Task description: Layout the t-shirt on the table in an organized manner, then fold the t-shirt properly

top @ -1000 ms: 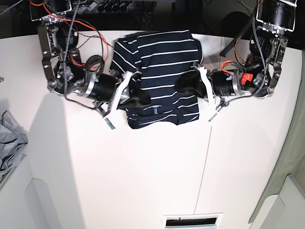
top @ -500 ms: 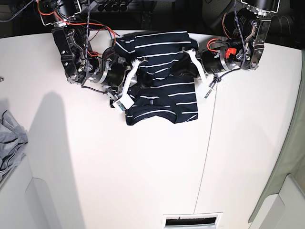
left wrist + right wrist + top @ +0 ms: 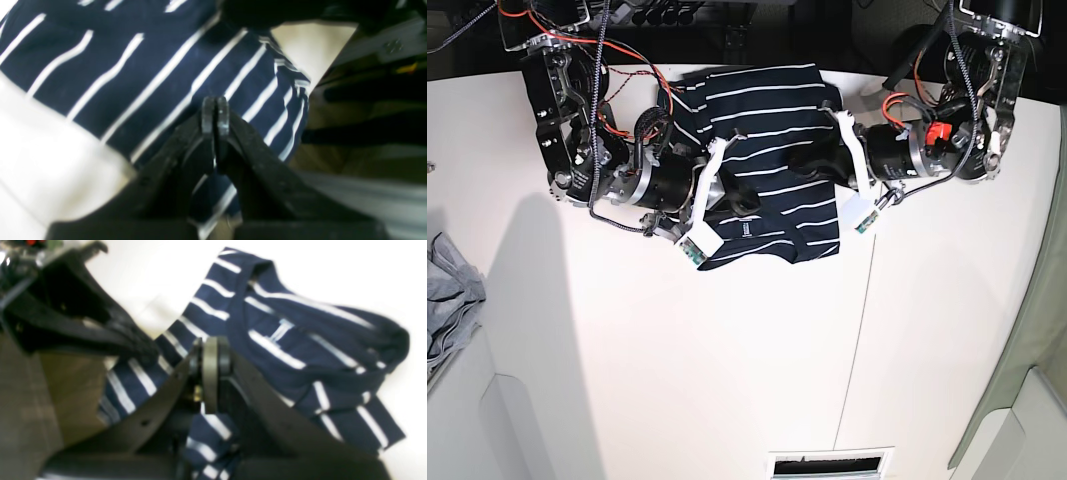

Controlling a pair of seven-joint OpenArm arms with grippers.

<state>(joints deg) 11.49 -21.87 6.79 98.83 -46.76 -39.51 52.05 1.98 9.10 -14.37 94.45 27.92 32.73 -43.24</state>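
**Both grippers shut and empty above a bunched striped shirt at the far edge of the table**

Both wrist views are blurred, so the fabric below the jaws is hard to read. In the base view the fingertips of each arm are above the dark folds, and the shirt's far hem runs up against the table's far edge, where dark equipment behind it makes the outline hard to trace. At the left edge of the base view a grey cloth [image 3: 449,300] is cut off by the frame; it seems to lie in a pale tray or bin, though the rim is hard to make out.

The t-shirt [image 3: 762,160] lies crumpled at the far middle of the table [image 3: 727,370], with its small neck label facing up near its near edge. It is not spread flat: folds overlap and one side is humped.

The left gripper [image 3: 215,115] reaches in from the right side of the base view. Its jaws are pressed together, and striped fabric lies below the tips; it is empty, above the t-shirt near its right edge.

The right gripper [image 3: 209,355] comes in from the left side of the base view. Its jaws are also pressed together, with striped cloth lying below the pads, and it is empty, above the t-shirt's left part; the rest of the garment spreads out beyond the tips.
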